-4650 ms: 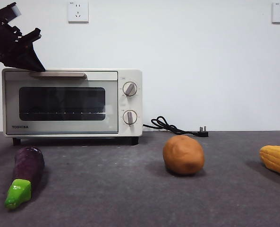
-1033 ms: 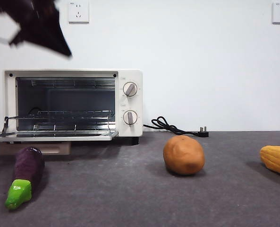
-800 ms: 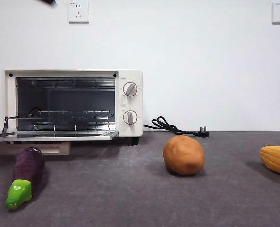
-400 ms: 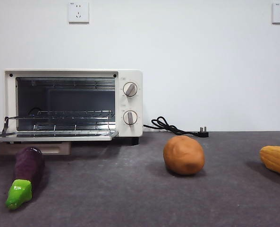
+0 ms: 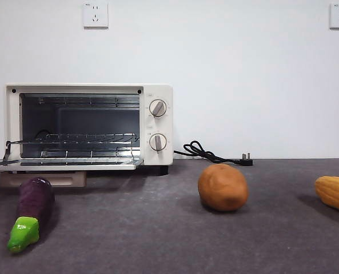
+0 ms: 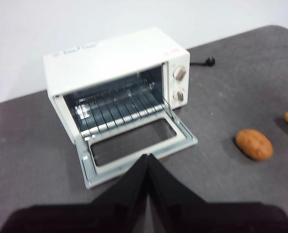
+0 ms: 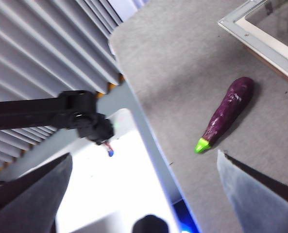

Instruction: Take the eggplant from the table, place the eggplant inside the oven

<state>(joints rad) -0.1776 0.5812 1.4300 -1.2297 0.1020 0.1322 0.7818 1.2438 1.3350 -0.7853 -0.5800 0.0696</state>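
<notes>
The eggplant (image 5: 31,212), dark purple with a green cap, lies on the table (image 5: 158,240) at the front left, just before the oven (image 5: 89,124). The oven door (image 5: 63,165) hangs open and flat, showing the wire rack. No arm shows in the front view. High above the table, my left gripper (image 6: 147,158) is shut and empty, looking down on the open oven (image 6: 119,82). My right gripper (image 7: 144,155) is open and empty, well above the eggplant (image 7: 227,112) near the table's edge.
A brown potato (image 5: 222,187) sits mid-table and a yellow corn cob (image 5: 335,193) at the right edge. The black cord and plug (image 5: 215,154) lie behind the potato. The door's beige handle hangs under the open door.
The oven door, shut five seconds ago with a gripper at its handle, now lies open. The arm rose out of the front view. The eggplant has not moved.
</notes>
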